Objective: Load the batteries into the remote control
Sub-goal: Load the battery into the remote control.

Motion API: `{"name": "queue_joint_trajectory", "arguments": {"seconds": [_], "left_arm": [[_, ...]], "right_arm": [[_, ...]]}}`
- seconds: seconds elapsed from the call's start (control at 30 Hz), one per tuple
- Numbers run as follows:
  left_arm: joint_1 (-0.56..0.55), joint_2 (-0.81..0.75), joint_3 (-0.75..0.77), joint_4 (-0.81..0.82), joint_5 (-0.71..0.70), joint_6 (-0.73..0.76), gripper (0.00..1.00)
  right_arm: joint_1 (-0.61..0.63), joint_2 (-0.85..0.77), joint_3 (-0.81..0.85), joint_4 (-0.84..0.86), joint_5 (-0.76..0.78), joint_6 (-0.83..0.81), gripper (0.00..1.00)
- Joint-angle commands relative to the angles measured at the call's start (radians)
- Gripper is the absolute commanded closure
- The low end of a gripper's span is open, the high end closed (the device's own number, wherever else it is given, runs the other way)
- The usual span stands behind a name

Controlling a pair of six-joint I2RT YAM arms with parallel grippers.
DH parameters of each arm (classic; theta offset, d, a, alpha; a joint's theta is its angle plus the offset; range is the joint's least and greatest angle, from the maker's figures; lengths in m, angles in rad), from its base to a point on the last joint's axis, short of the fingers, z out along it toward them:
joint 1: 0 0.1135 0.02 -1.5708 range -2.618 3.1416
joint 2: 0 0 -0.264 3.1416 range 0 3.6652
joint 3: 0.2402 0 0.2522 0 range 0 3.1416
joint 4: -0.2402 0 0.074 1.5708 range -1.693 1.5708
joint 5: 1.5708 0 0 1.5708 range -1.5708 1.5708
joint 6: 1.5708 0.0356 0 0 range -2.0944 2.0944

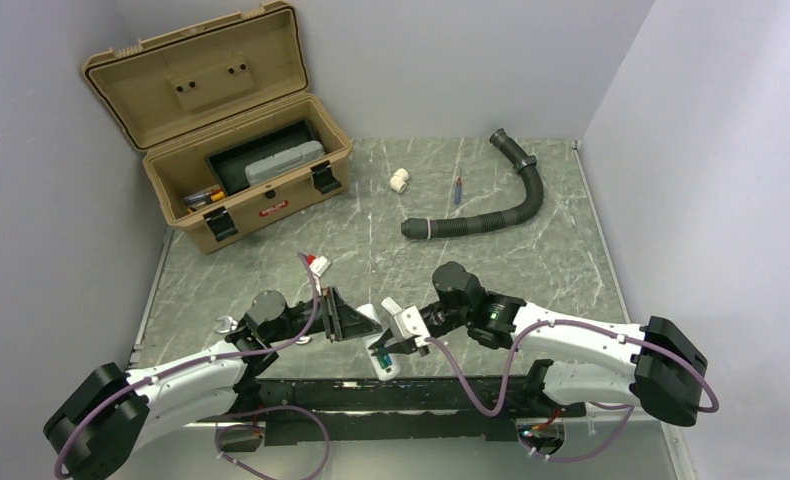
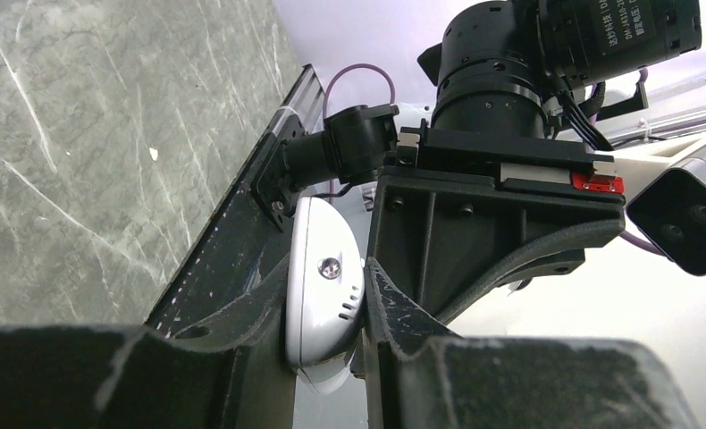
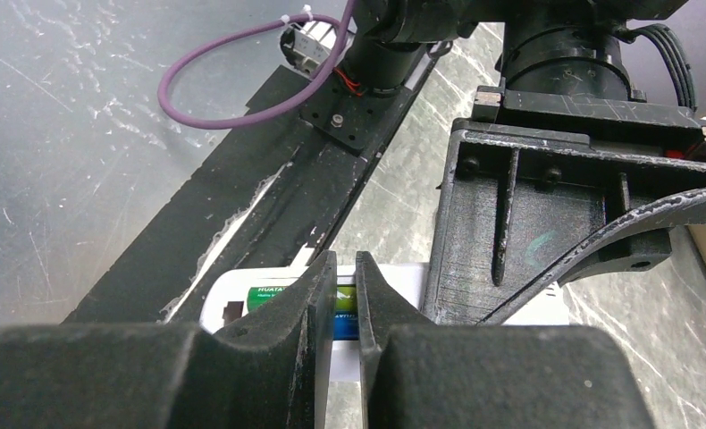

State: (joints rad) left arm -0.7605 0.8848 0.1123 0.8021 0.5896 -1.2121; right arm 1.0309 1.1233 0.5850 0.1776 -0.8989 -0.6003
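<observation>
My left pincer [image 2: 327,308] is clamped on the remote control [image 2: 318,259], steadying it at the near edge of the tabletop [image 1: 491,270] so the open battery bay faces my other arm. My right pincer [image 3: 346,273] hangs over that bay, all but together (only a slit shows), I judge to press rather than grip. The green battery [image 3: 272,293] lies in the bay. The blue battery [image 3: 343,323] sits just beside it, and I cannot tell whether it is seated.

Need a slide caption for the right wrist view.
Close-up: right fingers nearly together over the opened remote control, green battery and blue battery side by side inside.
</observation>
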Motion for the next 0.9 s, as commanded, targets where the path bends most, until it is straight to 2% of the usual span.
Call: {"name": "queue_joint_trajectory", "arguments": {"seconds": [0.0,0.27,0.6,0.8,0.87], "left_arm": [[-0.017,-0.026,0.05,0.118,0.071,-0.034,1.0],[-0.017,0.041,0.037,0.135,0.048,-0.012,1.0],[-0.017,0.172,0.012,0.3,0.047,-0.041,1.0],[-0.018,0.147,0.016,0.248,0.033,-0.013,1.0],[-0.017,0.129,0.019,0.212,0.024,0.0,1.0]], "right_arm": [[-0.022,0.017,-0.007,-0.03,0.041,0.007,0.84],[-0.023,-0.02,0.001,0.02,0.019,0.043,0.82],[-0.022,-0.124,-0.035,0.178,-0.004,0.18,0.79],[-0.021,-0.296,-0.151,0.313,0.173,0.397,0.63],[-0.021,-0.366,-0.202,0.348,0.248,0.535,0.55]]}}
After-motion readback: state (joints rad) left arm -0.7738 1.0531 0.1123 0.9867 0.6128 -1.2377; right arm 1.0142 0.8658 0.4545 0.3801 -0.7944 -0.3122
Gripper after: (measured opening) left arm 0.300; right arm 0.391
